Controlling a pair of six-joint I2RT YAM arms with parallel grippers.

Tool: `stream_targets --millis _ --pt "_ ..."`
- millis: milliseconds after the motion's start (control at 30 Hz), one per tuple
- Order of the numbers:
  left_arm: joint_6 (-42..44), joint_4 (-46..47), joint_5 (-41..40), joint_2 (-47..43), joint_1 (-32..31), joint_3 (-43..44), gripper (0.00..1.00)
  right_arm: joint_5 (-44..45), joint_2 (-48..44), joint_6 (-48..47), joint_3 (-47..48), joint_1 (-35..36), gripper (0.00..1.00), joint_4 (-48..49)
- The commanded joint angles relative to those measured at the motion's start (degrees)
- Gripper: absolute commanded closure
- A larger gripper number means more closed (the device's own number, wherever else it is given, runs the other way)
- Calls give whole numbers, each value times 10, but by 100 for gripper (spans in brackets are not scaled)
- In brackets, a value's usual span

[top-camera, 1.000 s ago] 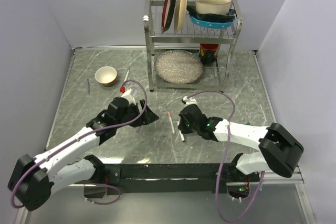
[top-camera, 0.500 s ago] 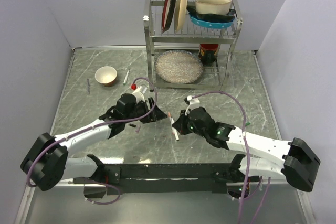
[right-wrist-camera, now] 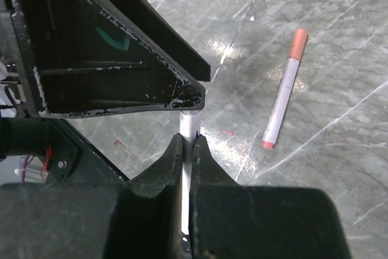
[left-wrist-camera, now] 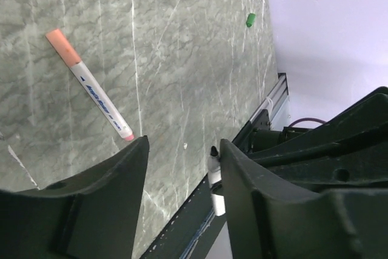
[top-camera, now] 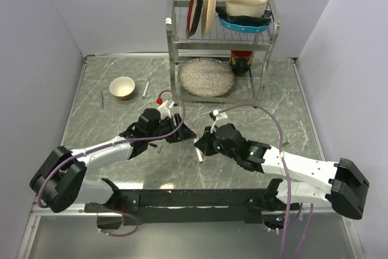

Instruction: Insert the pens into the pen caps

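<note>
**Two grippers tip to tip at mid-desk, one pen clamped**

Overhead view: left gripper (top-camera: 183, 133) and right gripper (top-camera: 197, 144) facing each other near the middle of the desk (top-camera: 285, 107). Somewhat closer to the near edge than to the far one, tips almost meeting.

Right gripper: fingers (right-wrist-camera: 173, 162) drawn together on the clamped pen (right-wrist-camera: 189, 124), a slim white stick running back between them toward the wrist camera. Short white end protruding past the fingertips, just under a dark finger of the left gripper. Contact between the two cannot be told. From overhead, opposite end of this pen seen jutting out toward the near edge.

Left gripper: fingers (left-wrist-camera: 121, 186) spread wide, gripping nothing. Bare marble visible through the gap.

Loose pen (left-wrist-camera: 92, 87): white barrel, salmon piece on one end, small pink tip on the other. Lies flat on the marble near both grippers, touching neither. Appears in both wrist views.

Green cap (left-wrist-camera: 250, 19): tiny stub, alone on the marble toward the right edge, well apart from both pens.

Background: dish rack (top-camera: 174, 40) of plates at the far edge, and a small bowl (top-camera: 122, 87) toward the far left corner.
</note>
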Motion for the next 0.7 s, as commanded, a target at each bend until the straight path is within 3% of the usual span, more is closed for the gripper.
stream_targets --millis 0,100,267,400,533,667 --pt "-13 31 17 7 -3 5 50 22 4 4 36 6 100 13" --pt "-33 54 37 8 -4 -1 65 22 8 4 43 7 100 13" --pt "-83 109 83 6 -4 -21 99 20 19 8 46 8 100 13" --pt "-97 119 91 -8 -4 -27 99 22 18 15 44 7 94 13" --pt "-70 62 76 -25 -4 -12 99 13 3 20 33 7 73 13" --pt "-58 42 70 -43 -4 -3 99 -5 -16 21 22 7 62 -1"
